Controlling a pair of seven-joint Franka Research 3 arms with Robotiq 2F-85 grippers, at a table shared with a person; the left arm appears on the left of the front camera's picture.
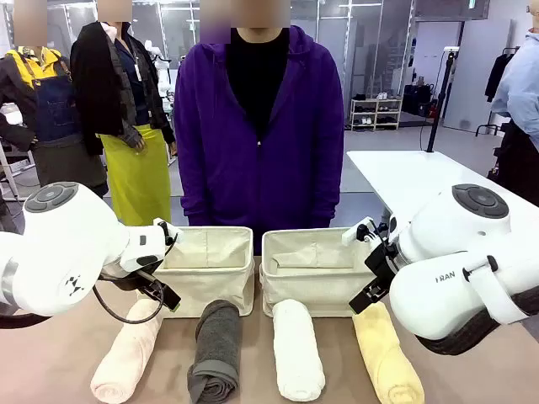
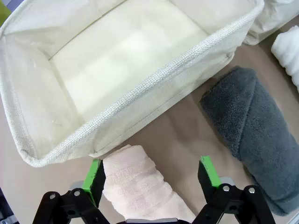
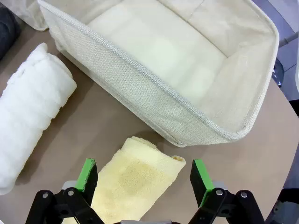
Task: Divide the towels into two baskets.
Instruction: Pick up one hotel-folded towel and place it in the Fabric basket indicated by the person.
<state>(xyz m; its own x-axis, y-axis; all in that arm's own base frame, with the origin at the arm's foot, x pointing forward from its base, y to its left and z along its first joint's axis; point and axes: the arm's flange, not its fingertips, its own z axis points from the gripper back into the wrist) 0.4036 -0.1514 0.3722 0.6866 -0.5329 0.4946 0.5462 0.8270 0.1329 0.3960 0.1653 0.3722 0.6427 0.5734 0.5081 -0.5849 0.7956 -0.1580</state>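
A brown table (image 1: 341, 353) in an open workshop, with a person in a purple hooded jacket (image 1: 261, 126) standing at its far edge. Two cream canvas baskets, the left basket (image 1: 210, 282) and the right basket (image 1: 312, 290), sit side by side at that edge, both empty. Four rolled towels lie in a row toward the robot-side edge, each pointing at the baskets: from left to right, the peach towel (image 1: 126, 353), the dark grey towel (image 1: 216, 349), the white towel (image 1: 296, 349) and the yellow towel (image 1: 386, 353). None is in a basket yet. The rolls are probably light, soft and compressible. They would sag if lifted by one end and might unwind if caught by the loose outer flap, so a pinch across the whole roll, near mid-length, looks safest. Both arms are bent low over the table, wrists angled downward. The left gripper (image 2: 150, 173) is spread wide and holds nothing, its jaws straddling the basket end of the peach towel. The right gripper (image 3: 143, 173) is likewise spread and empty, straddling the yellow towel's end beside the right basket's wall.
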